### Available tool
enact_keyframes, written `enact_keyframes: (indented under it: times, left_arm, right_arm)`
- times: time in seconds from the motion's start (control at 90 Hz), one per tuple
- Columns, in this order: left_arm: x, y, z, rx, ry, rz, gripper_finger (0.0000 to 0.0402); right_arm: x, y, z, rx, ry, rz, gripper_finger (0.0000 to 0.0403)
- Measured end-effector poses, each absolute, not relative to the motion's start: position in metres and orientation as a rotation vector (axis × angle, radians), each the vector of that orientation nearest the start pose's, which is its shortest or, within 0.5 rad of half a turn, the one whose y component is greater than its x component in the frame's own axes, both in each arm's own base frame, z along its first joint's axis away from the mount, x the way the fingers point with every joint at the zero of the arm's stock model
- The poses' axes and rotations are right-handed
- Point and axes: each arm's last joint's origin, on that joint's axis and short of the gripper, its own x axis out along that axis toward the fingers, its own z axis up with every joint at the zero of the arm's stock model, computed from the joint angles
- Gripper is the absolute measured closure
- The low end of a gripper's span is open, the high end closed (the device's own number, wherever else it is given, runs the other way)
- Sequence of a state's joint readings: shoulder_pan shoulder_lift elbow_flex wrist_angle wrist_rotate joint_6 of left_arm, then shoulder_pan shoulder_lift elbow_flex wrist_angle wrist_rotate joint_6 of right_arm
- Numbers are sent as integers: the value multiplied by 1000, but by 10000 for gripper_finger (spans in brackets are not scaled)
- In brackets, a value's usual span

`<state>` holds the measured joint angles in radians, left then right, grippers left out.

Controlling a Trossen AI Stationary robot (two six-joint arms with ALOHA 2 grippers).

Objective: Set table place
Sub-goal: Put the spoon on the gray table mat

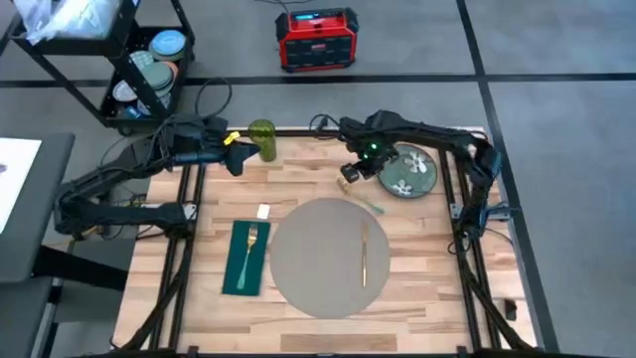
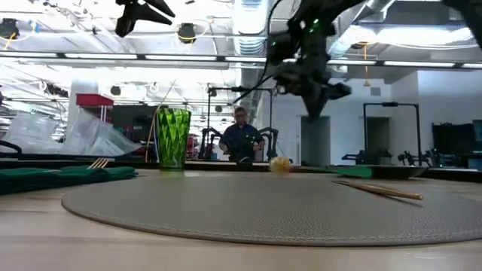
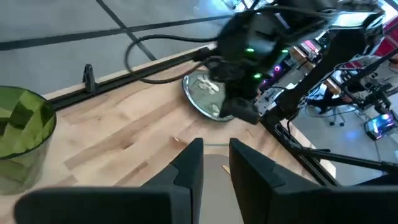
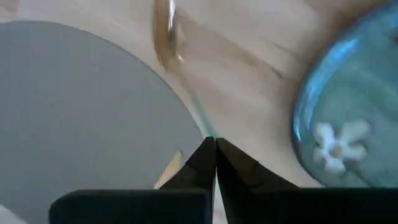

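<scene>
- High view: my right tool (image 1: pixel 350 177), tips pressed together and empty, hangs over the counter (image 1: pixel 298 318) between mat (image 1: pixel 328 257) and floral plate (image 1: pixel 409 171).
- My left tool (image 1: pixel 235 157), narrowly parted, waits beside the green glass (image 1: pixel 261 139).

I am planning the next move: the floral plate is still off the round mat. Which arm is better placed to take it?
The right arm, probably. Its claw hovers beside the dark green floral plate, between the plate and the round mat. The left claw is across the table, near the green glass.
</scene>
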<state>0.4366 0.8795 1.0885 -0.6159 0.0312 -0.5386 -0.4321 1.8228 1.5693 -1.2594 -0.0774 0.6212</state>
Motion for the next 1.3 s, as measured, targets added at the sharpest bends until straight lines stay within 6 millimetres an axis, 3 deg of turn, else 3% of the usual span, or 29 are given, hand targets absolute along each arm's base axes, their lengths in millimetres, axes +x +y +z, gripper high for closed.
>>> enact_keyframes:
  times: [0.122, 0.222, 0.489, 0.711, 0.967, 1.156, 1.3]
  left_arm:
    - [152, 70, 378, -609, 288, 499, 343]
    - [153, 70, 376, -613, 311, 503, 343]
    - [154, 71, 365, -608, 422, 521, 343]
    - [154, 71, 365, -617, 425, 524, 343]
    - [154, 71, 365, -625, 420, 532, 343]
    - [158, 73, 361, -643, 413, 562, 343]
    - [172, 77, 332, -721, 503, 599, 343]
  right_arm:
    - [304, -130, 251, 824, 1364, -688, 402]
    - [304, -123, 231, 803, 1417, -619, 391]
    - [332, -124, 186, 708, 1344, -498, 305]
    - [337, -129, 154, 742, 1428, -525, 261]
    - [336, -136, 152, 742, 1415, -583, 275]
    - [321, -156, 184, 785, 1285, -675, 293]
    - [310, -165, 206, 782, 1207, -711, 295]
